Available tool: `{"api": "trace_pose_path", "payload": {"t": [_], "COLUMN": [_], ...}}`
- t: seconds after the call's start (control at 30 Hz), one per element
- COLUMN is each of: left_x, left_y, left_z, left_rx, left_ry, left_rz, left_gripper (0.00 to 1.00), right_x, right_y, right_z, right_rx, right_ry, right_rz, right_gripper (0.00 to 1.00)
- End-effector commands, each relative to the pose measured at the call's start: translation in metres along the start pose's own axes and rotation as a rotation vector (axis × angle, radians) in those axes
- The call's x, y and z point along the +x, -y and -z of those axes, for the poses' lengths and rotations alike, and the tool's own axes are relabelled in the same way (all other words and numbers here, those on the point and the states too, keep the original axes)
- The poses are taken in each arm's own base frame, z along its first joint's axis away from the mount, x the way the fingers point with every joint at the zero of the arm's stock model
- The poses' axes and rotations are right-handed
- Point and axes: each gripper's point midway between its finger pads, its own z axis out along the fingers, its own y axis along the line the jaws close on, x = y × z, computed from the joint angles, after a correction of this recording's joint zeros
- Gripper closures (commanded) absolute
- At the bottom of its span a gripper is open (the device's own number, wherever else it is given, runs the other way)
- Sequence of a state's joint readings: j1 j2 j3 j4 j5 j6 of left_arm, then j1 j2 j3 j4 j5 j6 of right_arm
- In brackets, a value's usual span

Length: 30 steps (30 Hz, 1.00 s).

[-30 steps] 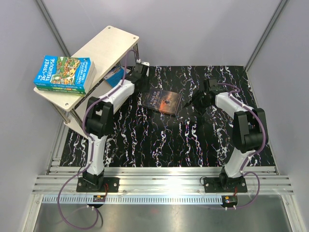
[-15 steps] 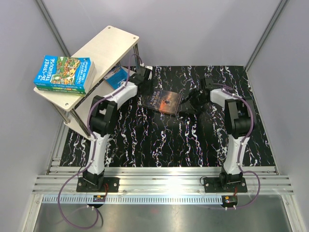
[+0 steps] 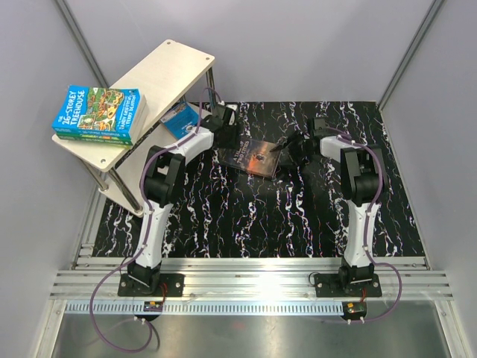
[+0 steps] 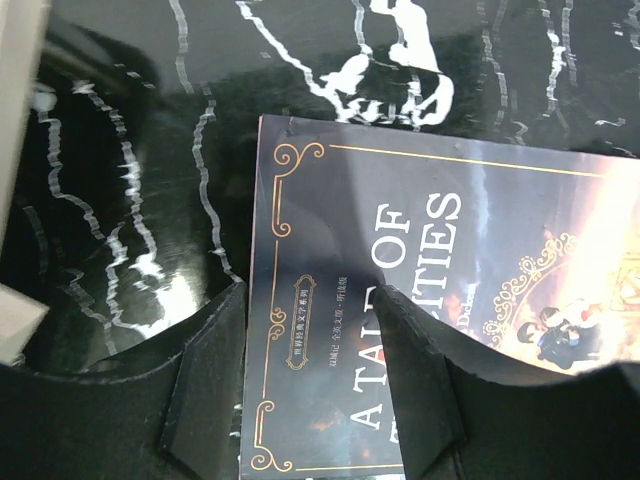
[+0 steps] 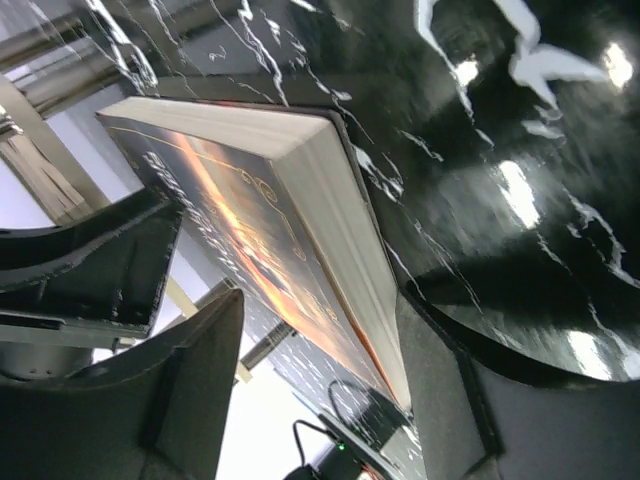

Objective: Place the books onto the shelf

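Books lie in three places. A stack of bright green and blue cartoon paperbacks (image 3: 100,110) rests on the left end of a board of the pale light-wood two-tier shelf (image 3: 168,67), in the upper left of the top view. A thin light-blue book (image 3: 179,118) shows lower, beside the thin metal legs of the shelf; on what it rests I cannot tell. The dark brown-black paperback (image 3: 253,156) lies on the black white-veined tabletop (image 3: 253,224), a little above the centre of the frame, between the two arms.

The left arm (image 3: 190,143) reaches to the left side of this paperback. The left jaws are released: in the left wrist view one finger (image 4: 205,390) is beside the spine edge, over the tabletop, and the other finger (image 4: 420,390) is over the cover.

The right arm (image 3: 358,224) reaches to its right side. The right jaws are also released and stand around the page edge. In the right wrist view a gap shows between the cover and one finger (image 5: 190,390); the other finger (image 5: 440,400) is on the opposite side of the pages.
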State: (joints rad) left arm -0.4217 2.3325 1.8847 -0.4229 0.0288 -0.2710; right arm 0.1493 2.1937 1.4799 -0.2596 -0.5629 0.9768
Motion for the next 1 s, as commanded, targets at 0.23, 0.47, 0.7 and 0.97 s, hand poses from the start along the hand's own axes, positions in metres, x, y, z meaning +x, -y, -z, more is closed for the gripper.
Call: {"api": "trace_pose_path", "payload": {"t": [0.23, 0.47, 0.7, 0.97], "left_x": [0.066, 0.072, 0.073, 0.072], "left_y": [0.085, 0.109, 0.111, 0.114], "left_z": [-0.012, -0.012, -0.012, -0.013], "left_rx": [0.262, 0.309, 0.314, 0.321], "left_ry": [-0.161, -0.17, -0.174, -0.177], "left_rz": [-0.012, 0.004, 0.006, 0.024], "left_gripper": [0.45, 0.46, 0.46, 0.46], "right_x": [-0.008, -0.004, 0.013, 0.019], "right_y": [-0.032, -0.057, -0.074, -0.104], "right_z": [0.004, 0.021, 0.029, 0.045], "right_rx": [-0.134, -0.205, -0.252, -0.321], "right_ry": [0.024, 0.037, 0.019, 0.023], "right_rz": [-0.001, 0.037, 0.069, 0.125], "right_gripper": [0.4, 0.41, 0.41, 0.41]}}
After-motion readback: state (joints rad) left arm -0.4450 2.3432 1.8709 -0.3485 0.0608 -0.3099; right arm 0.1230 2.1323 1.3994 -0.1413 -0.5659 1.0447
